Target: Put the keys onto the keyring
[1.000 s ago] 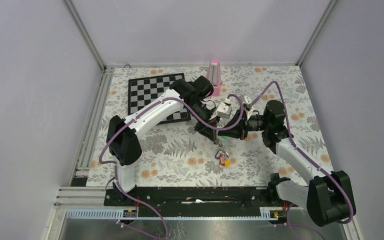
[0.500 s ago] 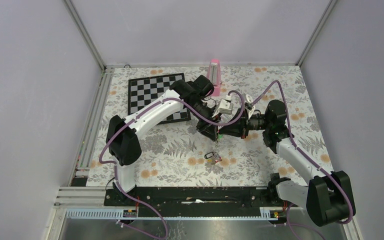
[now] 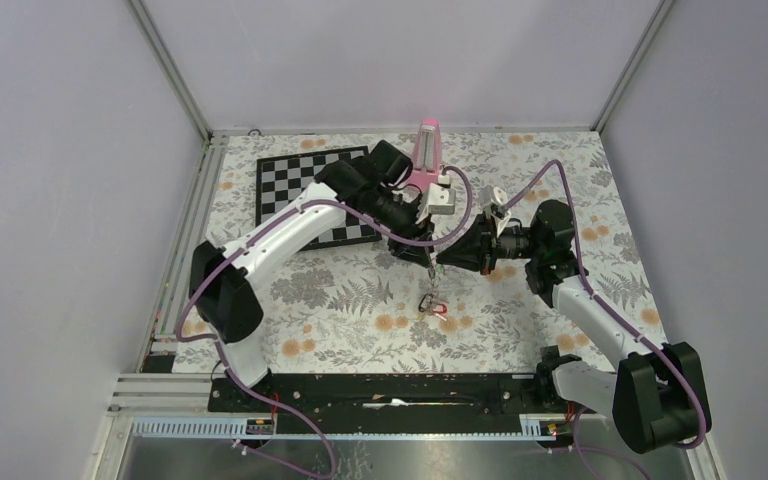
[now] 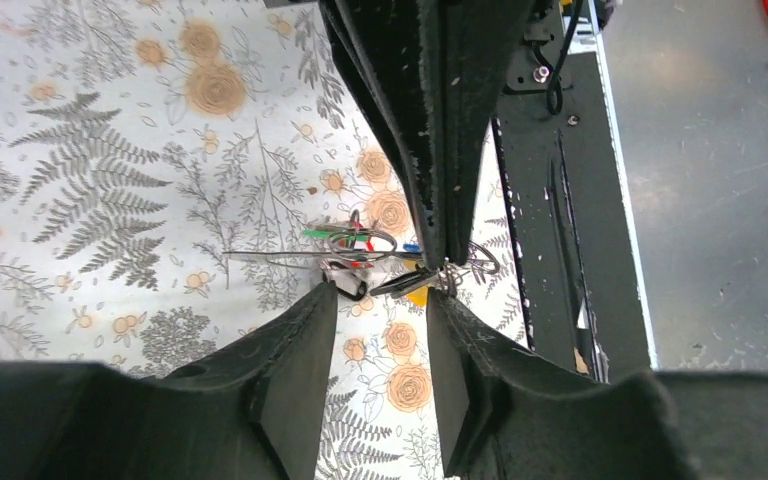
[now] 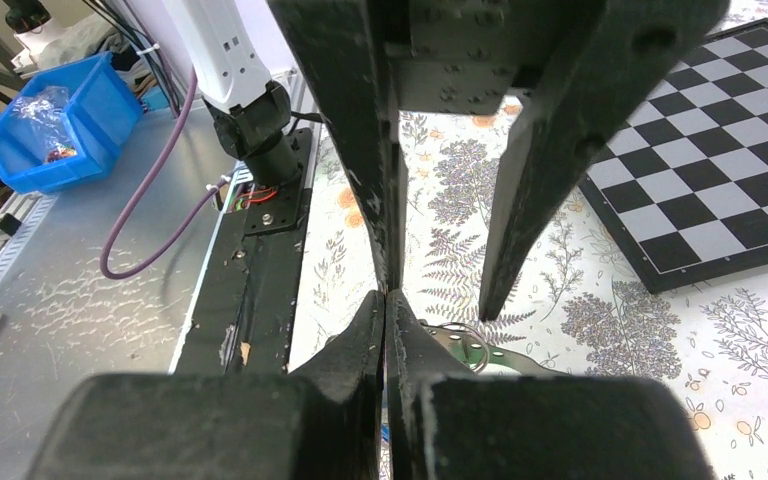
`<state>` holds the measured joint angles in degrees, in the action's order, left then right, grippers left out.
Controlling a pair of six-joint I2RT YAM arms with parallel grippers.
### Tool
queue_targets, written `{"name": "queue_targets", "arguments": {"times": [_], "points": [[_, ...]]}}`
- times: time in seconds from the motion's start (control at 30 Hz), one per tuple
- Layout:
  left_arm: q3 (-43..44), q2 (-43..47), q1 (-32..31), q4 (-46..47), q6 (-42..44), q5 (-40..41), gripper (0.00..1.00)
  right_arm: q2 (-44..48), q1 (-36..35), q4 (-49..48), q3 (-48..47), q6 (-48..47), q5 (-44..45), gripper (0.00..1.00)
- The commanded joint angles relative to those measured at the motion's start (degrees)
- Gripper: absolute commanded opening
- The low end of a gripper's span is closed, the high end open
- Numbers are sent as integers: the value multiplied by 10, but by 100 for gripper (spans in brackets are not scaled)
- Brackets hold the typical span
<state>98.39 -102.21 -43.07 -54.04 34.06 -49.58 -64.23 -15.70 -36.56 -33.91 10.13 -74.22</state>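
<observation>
While both arms meet over the middle of the bench (image 3: 320,300), just off the chessboard (image 3: 280,175) at the back left, I read this as mid-threading. The ring is up off the cloth and is being managed between the two tools.

The right tool (image 5: 385,300) is pinched fully together. I judge it has the keyring (image 4: 270,256) wire at its tips, since the thin loop runs out from just beside them in both wrist views. The left tool (image 4: 380,292) stands narrowly parted and grips nothing I can make out. One of its fingers (image 5: 360,150) sits right against the right tool's tips.

The loop hangs toward the near side, and the keys (image 4: 360,243), with green, red, blue and yellow tags showing, bunch at its low end. They hang in the air, well above the bench. I cannot tell whether every key is already on the wire.

For the next move I'd want the left tool to close on the wire beside the right tool's pinch. It should go gently, because the loop looks floppy and could swing the bunch.
</observation>
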Motion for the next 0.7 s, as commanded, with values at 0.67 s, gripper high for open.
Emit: {"name": "queue_targets", "arguments": {"times": [0.67], "points": [[-70,79,-2,110,-21,-56,44,9,-2,-17,-24,2,55,0]]}}
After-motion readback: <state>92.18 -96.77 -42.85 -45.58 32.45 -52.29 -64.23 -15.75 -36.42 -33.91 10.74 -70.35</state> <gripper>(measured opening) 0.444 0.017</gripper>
